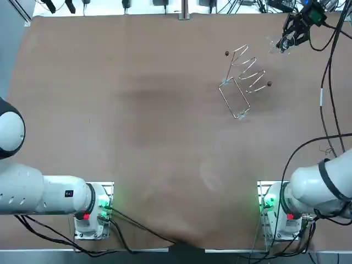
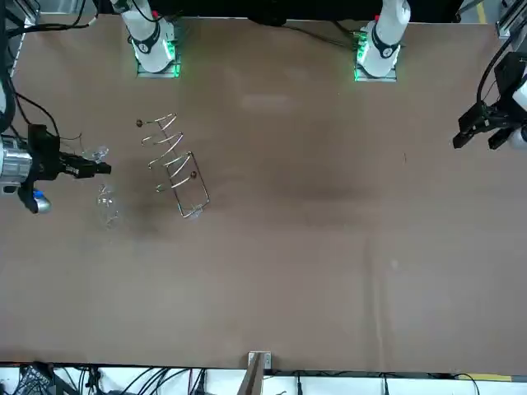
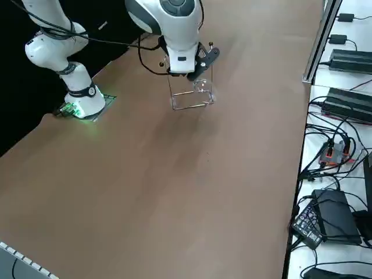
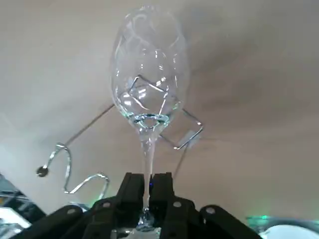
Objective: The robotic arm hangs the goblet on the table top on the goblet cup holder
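Brown tabletop (image 1: 137, 137), wire goblet cup holder (image 1: 243, 82) upper right of centre in the top view. Nearer that view's upper right corner, right tool (image 4: 148, 183) clenched on stem of goblet (image 4: 149, 84), seemingly lifted clear. Probably mid-carry; next, lining up stem with a wire slot, then sliding in gently.
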